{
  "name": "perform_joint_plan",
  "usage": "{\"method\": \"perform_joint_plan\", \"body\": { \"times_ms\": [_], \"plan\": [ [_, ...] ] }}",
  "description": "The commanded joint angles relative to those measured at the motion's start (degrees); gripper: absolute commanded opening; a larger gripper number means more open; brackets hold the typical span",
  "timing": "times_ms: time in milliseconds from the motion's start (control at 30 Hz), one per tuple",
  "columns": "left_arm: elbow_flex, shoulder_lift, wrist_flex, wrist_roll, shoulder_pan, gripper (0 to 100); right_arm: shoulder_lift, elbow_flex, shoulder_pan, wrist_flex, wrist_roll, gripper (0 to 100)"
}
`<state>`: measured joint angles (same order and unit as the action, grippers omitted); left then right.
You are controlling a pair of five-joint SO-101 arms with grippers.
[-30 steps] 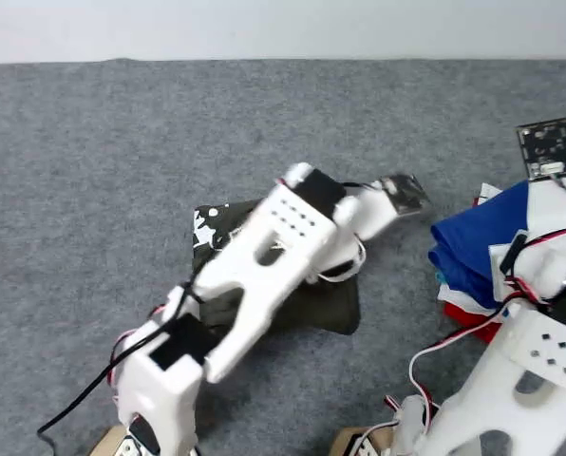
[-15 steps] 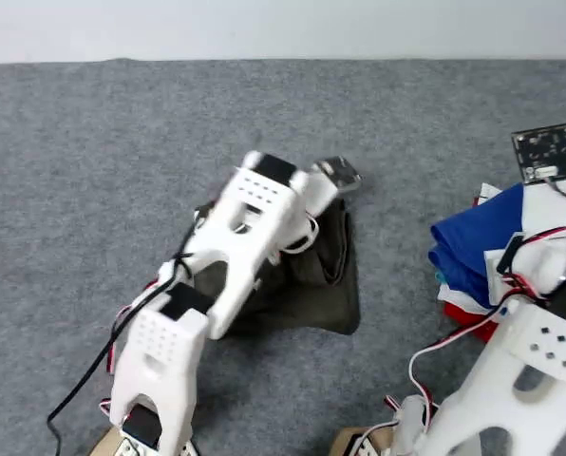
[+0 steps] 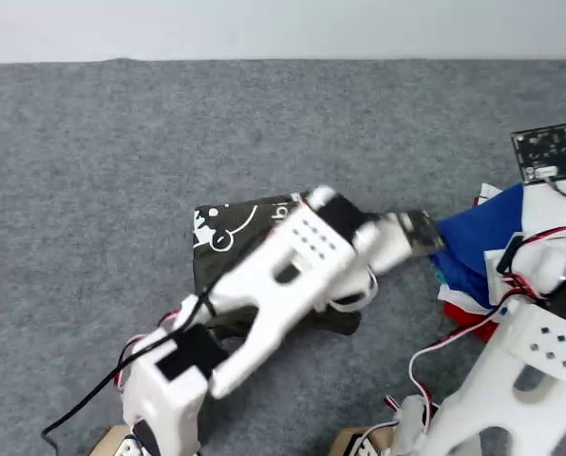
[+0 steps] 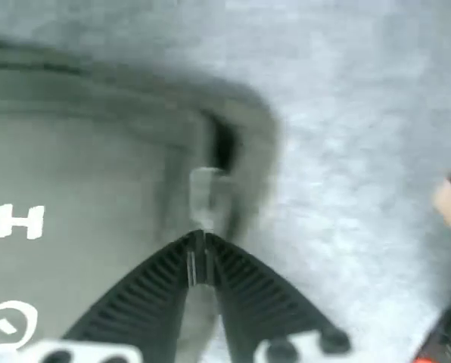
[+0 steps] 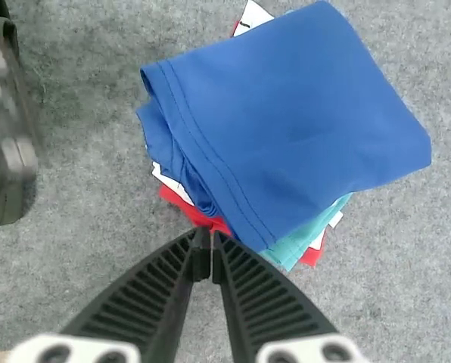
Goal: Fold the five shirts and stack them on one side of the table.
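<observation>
A dark shirt (image 3: 228, 233) with white print lies folded mid-table, partly under my left arm. My left gripper (image 3: 418, 232) hangs over the shirt near its right edge, short of the stack. In the left wrist view this gripper (image 4: 199, 246) is shut above the dark shirt (image 4: 82, 181) near its edge, with a blurred pale bit just beyond its tips. At the right stands a stack with a blue shirt (image 3: 473, 245) on top and a red one (image 3: 469, 319) lower down. My right gripper (image 5: 203, 243) is shut above the table beside the blue shirt (image 5: 286, 128).
Grey felt (image 3: 122, 142) covers the table, open at the back and left. A circuit board (image 3: 549, 150) on the right arm sticks up above the stack. Part of the left arm (image 5: 2, 151) shows blurred in the right wrist view.
My left arm swung back and left over the dark shirt, then came forward and right toward the stack. The shirt's white print shows again. The right arm stayed put.
</observation>
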<state>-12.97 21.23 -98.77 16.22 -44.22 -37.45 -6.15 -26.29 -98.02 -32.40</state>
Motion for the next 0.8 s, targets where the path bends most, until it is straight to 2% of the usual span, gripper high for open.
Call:
{"method": "perform_joint_plan", "body": {
  "times_ms": [0, 100, 267, 433, 533, 633, 767],
  "plan": [
    [4.26, -4.75, -1.58, -0.44, -2.2, 1, -1.27, 0.79, 0.48, 0.31, -0.18, 1.9],
    [4.97, -5.71, -1.67, -0.44, 2.81, 1, -1.27, 0.79, 0.48, 0.31, -0.18, 1.9],
    [4.0, -13.36, -1.67, 0.0, 19.43, 1, -0.57, 0.53, 1.19, 0.57, 0.0, 2.2],
    [3.65, -24.26, -1.76, 0.0, 35.34, 1, 2.42, -2.9, 9.54, 2.77, 0.26, 2.2],
    [3.74, -29.45, -1.76, 0.0, 42.73, 1, 7.25, -5.54, 15.16, 7.43, 6.59, 2.4],
    [3.91, -32.18, -1.67, 0.0, 48.97, 1, 14.02, -6.15, 19.21, 12.09, 12.31, 7.9],
    [7.6, -30.68, -1.41, 0.0, 52.4, 1, 22.2, -6.15, 24.22, 17.1, 20.13, 13.6]
  ]
}}
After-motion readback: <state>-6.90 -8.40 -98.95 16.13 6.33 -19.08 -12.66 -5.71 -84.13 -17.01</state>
